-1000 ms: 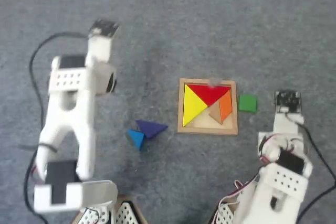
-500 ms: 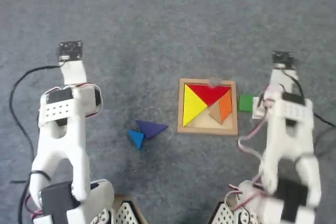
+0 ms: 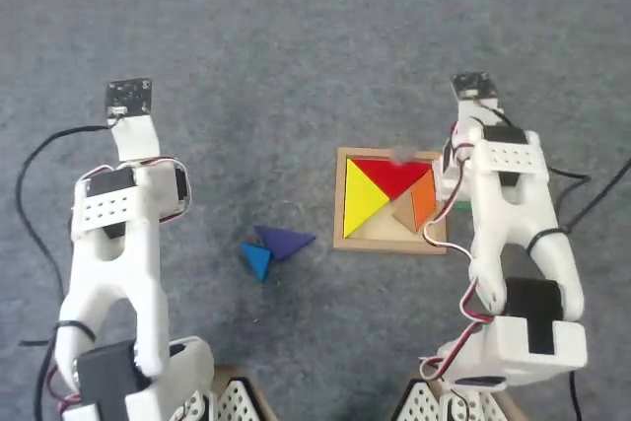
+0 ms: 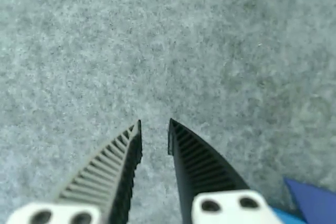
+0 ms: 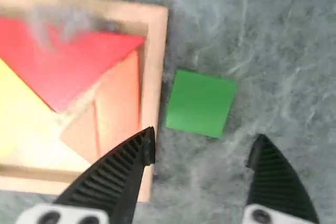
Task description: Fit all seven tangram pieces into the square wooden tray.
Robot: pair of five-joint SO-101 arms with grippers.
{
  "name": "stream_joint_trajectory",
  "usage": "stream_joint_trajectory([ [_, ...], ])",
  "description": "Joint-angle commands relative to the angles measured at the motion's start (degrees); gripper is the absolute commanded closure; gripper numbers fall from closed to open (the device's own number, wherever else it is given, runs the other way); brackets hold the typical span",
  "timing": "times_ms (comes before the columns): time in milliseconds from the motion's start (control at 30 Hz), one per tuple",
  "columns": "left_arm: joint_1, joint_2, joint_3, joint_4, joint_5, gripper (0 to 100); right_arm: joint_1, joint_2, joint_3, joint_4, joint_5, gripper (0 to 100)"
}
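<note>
The square wooden tray [image 3: 389, 246] lies mid-table with a red triangle [image 3: 389, 175], a yellow triangle [image 3: 360, 199], an orange piece [image 3: 424, 202] and a small tan triangle [image 3: 404, 214] in it. In the right wrist view a green square [image 5: 199, 103] lies on the carpet just outside the tray's rim [image 5: 156, 77], and my right gripper [image 5: 205, 137] hangs open above it. A purple triangle [image 3: 286, 240] and a blue piece [image 3: 256, 261] touch each other left of the tray. My left gripper [image 4: 155, 125] hovers over bare carpet, its fingers almost together and empty, with the blue piece [image 4: 315, 200] beside it.
Grey carpet covers the table. The left arm [image 3: 118, 214] stands at the left, the right arm [image 3: 503, 184] leans over the tray's right edge. Both bases sit at the near edge. Open carpet lies beyond the tray and between the arms.
The right arm has stretched forward and swung left, from beside the green square to over it and the tray's right edge. The left arm settled half a second ago and has kept still since.
</note>
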Motion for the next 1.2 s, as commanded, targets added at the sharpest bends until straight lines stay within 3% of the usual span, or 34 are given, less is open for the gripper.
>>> stream_joint_trajectory([
  [0, -0.3, -2.1, 0.1, -1.1, 1.0, 91, -1.4, -0.3, -5.8, 2.3, -7.1, 76.8],
  [767, -0.1, -2.2, 2.1, -2.7, 0.8, 91, 1.5, 20.8, -16.5, -1.1, -8.4, 74.0],
  [967, 0.0, -2.2, 2.2, -2.7, 0.9, 91, 1.6, 21.5, -17.4, 1.6, -8.4, 97.6],
  [1167, 0.1, -2.1, 2.2, -2.8, 0.9, 91, 1.4, 16.0, -17.5, 5.0, -5.5, 98.3],
])
